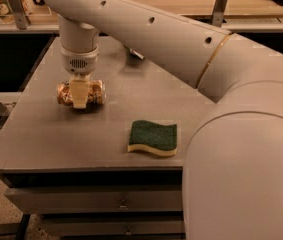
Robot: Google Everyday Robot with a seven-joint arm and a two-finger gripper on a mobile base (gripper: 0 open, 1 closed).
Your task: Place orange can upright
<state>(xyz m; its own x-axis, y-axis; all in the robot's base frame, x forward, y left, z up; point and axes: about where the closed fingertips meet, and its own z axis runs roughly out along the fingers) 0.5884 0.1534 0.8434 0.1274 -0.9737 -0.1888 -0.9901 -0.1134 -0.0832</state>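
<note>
Orange can (97, 92) lies sideways on the surface (41, 139), left of and behind the sponge (153, 137), claw (80, 97) clamped across its middle; I'd lift clear before rotating it upright.

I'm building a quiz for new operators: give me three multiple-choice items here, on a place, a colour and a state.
1. Relative to the orange can, the sponge lies:
A. on top of it
B. to its right, nearer the camera
C. behind it
2. The sponge's top is:
A. red
B. blue
C. dark green
3. The orange can is:
A. lying on its side
B. standing upright
C. hanging in the air
Answers: 1 B, it sits right of the can and closer; 2 C, green over a yellow base; 3 A, it lies lengthwise on the table with the gripper clamped across its middle.
</note>
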